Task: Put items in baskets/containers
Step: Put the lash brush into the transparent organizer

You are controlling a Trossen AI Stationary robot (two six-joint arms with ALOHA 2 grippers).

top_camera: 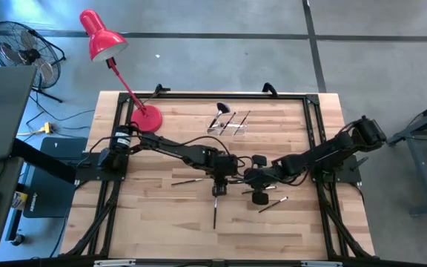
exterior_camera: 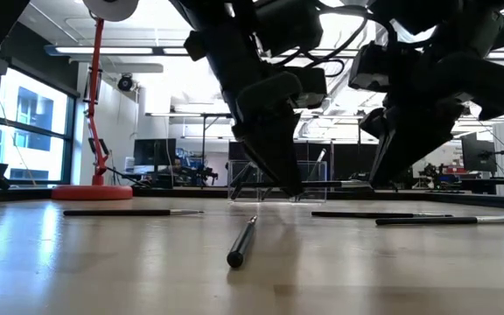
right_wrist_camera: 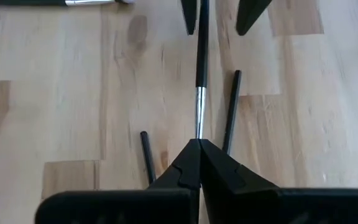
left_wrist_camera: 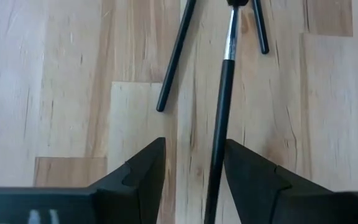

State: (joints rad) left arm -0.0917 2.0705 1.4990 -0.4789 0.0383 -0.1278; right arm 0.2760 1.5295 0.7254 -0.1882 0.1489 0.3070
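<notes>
A thin dark makeup brush with a silvery ferrule hangs between my two grippers near the table's middle. My right gripper is shut on it. My left gripper is open, its fingers standing on either side of the brush's handle without touching it. In the high view my left gripper and my right gripper face each other. The clear container stands toward the far edge with a few brushes in it. My right gripper pinches the brush at its silvery ferrule between the two fingertips. The brush runs on in line with the fingers, its dark handle reaching away between my left gripper's open fingers. It looks lifted off the wood.
Loose brushes lie on the table: one near the front, one to the right, one to the left, one under the right gripper. A red desk lamp's base sits at the far left.
</notes>
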